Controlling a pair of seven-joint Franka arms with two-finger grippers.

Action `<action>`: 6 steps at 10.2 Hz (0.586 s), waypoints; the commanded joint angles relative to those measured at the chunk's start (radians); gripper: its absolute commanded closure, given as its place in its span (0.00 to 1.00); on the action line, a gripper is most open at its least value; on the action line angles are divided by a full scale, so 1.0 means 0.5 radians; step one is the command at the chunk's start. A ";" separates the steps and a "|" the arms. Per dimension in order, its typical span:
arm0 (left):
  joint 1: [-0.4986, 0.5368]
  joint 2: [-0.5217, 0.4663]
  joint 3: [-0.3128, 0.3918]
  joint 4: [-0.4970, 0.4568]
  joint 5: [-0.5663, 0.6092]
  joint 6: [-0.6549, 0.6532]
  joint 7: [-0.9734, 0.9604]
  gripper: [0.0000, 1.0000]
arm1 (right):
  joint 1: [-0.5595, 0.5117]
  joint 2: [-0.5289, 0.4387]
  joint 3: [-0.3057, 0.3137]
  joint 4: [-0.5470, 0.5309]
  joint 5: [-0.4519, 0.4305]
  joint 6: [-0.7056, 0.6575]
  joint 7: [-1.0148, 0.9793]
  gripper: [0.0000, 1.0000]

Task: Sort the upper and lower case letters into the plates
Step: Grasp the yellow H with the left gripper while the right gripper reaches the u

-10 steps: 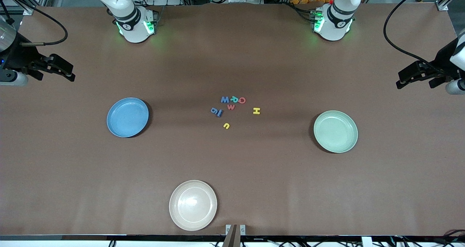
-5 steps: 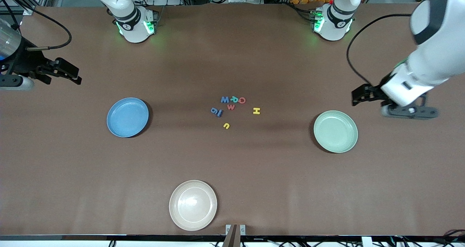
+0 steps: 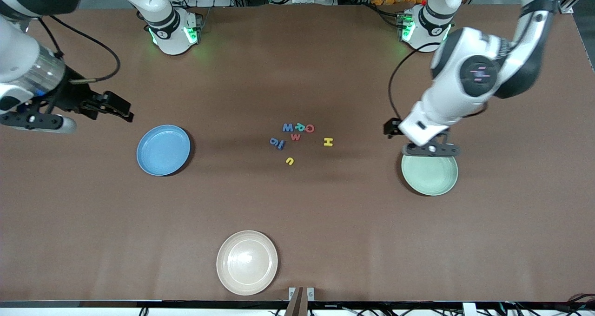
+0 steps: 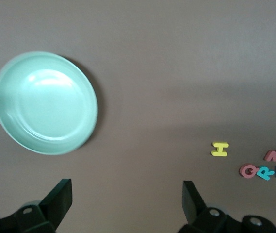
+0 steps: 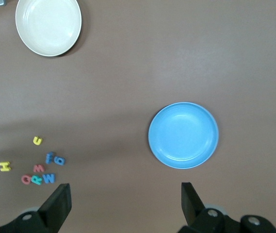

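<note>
Several small toy letters lie in a loose cluster mid-table: blue W (image 3: 287, 127), teal R (image 3: 299, 127), red Q (image 3: 309, 128), red w (image 3: 295, 137), two blue letters (image 3: 277, 142), yellow H (image 3: 328, 142) and yellow u (image 3: 289, 161). The light blue plate (image 3: 163, 149) sits toward the right arm's end, the mint green plate (image 3: 429, 168) toward the left arm's end; both are empty. My left gripper (image 3: 388, 128) is open and empty over bare table between the H and the mint plate (image 4: 45, 103). My right gripper (image 3: 122, 109) is open and empty over bare table beside the blue plate (image 5: 183, 135).
A cream-white glossy plate (image 3: 247, 262) sits empty near the front edge of the table. The arm bases (image 3: 174, 32) stand along the table edge farthest from the front camera. A cable hangs from each wrist.
Both arms have swung in from the table's ends toward the middle. The left gripper now hangs by the mint plate, the right by the blue plate. The letters have not moved.
</note>
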 commanded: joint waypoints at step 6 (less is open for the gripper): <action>-0.332 0.501 0.008 -0.016 0.299 0.609 -0.667 0.00 | 0.356 0.478 -0.003 0.094 -0.048 0.322 0.875 0.00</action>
